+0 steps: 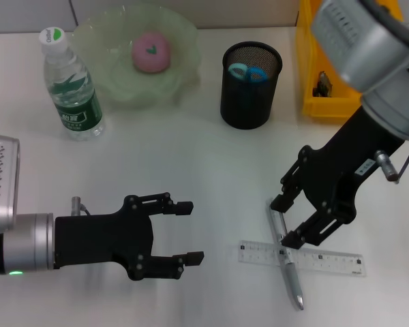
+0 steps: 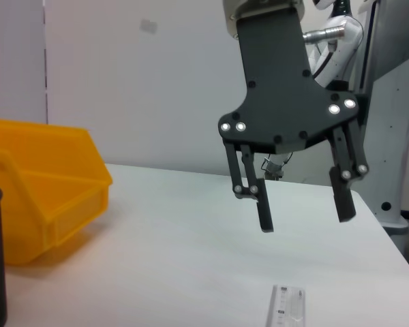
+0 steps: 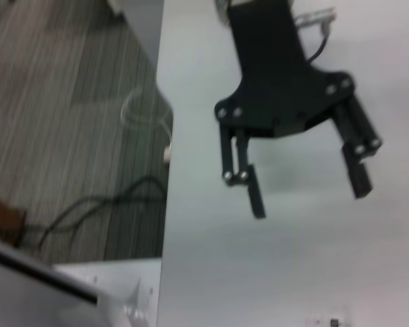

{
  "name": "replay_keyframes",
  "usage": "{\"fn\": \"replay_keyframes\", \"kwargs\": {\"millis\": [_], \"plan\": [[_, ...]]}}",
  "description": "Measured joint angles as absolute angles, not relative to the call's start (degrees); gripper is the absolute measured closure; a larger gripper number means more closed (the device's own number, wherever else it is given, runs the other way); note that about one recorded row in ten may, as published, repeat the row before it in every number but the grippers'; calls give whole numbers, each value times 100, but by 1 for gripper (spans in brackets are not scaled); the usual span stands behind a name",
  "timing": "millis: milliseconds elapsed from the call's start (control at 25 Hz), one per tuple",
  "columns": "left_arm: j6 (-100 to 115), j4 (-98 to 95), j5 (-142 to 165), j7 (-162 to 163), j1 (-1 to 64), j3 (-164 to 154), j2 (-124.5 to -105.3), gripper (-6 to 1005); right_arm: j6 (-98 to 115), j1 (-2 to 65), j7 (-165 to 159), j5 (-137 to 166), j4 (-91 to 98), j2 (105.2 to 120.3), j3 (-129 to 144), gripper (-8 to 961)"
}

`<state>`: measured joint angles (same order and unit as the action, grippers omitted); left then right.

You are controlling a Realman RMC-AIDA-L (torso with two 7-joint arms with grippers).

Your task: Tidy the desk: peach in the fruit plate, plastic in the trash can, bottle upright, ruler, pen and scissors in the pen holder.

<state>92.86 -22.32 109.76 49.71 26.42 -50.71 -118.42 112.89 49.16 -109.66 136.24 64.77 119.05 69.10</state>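
You have the right gripper [image 1: 286, 219] high above the pen [image 1: 287, 255], which lies near the front edge of the desk [image 1: 191, 163], crossed over the clear ruler [image 1: 307, 257]; its fingers are still well above the pen, spread and not yet clenched on anything. Judging by that, the step in hand is picking up the pen. Centre the jaws across the barrel before you squeeze, and close on the pen alone, since the ruler sits touching it underneath and could be dragged or flipped if a fingertip catches its edge. Lift straight up until the pen hangs free, then carry it toward the black mesh pen holder [image 1: 251, 84], which stands toward the back edge beside the yellow bin [image 1: 313, 75] and already shows the blue scissors [image 1: 247, 71] handles inside. Aim for the open side of the rim so the pen does not jam on them. Your left gripper [image 1: 188, 231] hovers released above the front left part of the desk, well apart from the pen; leave it there. The peach [image 1: 150, 52] is in the fruit plate [image 1: 109, 41] and the bottle [image 1: 71, 85] stands upright near the back left corner.
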Motion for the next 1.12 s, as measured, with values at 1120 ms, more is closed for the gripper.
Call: {"fn": "replay_keyframes", "kwargs": {"millis": [1120], "plan": [[9068, -2003, 10947, 4936, 2566, -5009, -11839, 216, 9647, 4961, -11862, 13437, 6537, 11980, 9569, 369]]}}
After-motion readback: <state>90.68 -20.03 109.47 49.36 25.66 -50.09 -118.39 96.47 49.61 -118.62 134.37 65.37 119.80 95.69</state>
